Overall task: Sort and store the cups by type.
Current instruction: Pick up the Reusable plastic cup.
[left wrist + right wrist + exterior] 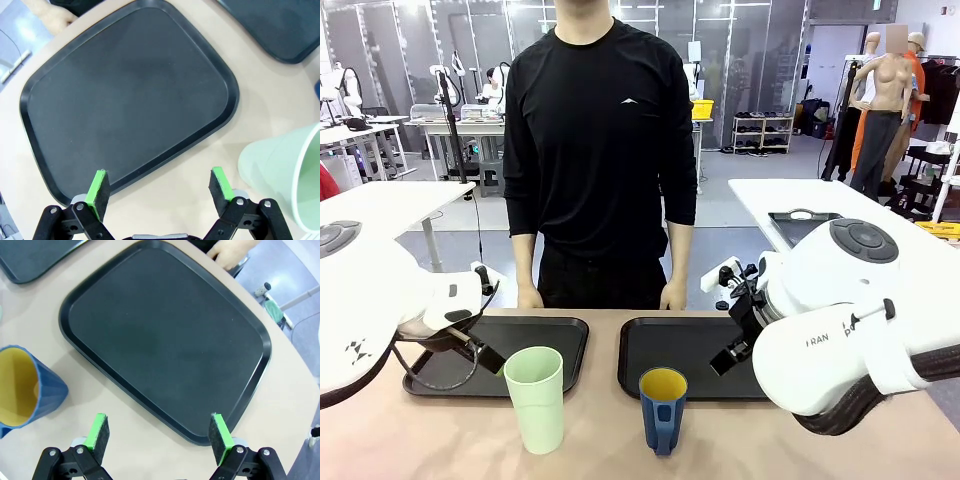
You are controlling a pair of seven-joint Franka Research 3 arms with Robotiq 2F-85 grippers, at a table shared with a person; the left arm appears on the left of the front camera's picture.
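Evidently sorting has not begun: green cup (pixel 535 398) and blue mug (pixel 663 410) stand loose on the table (pixel 600 435). Left gripper (pixel 160 181) and right gripper (pixel 159 422) hover spread, empty; next, grasp one cup.

Robotics lab in an open hall, I'd say: my left arm (pixel 365 310) & right arm (pixel 850 330) sit at a tan counter (pixel 600 445), white worktables (pixel 380 202) w/ gear behind, glass partitions (pixel 740 50), storage rack (pixel 763 132), grey floor (pixel 720 212) in bg.

Tumbler (pixel 276 169) cut by frame edge, mug (pixel 50 390) clipped too — right tray (pixel 670 355) partly behind right arm (pixel 840 340)
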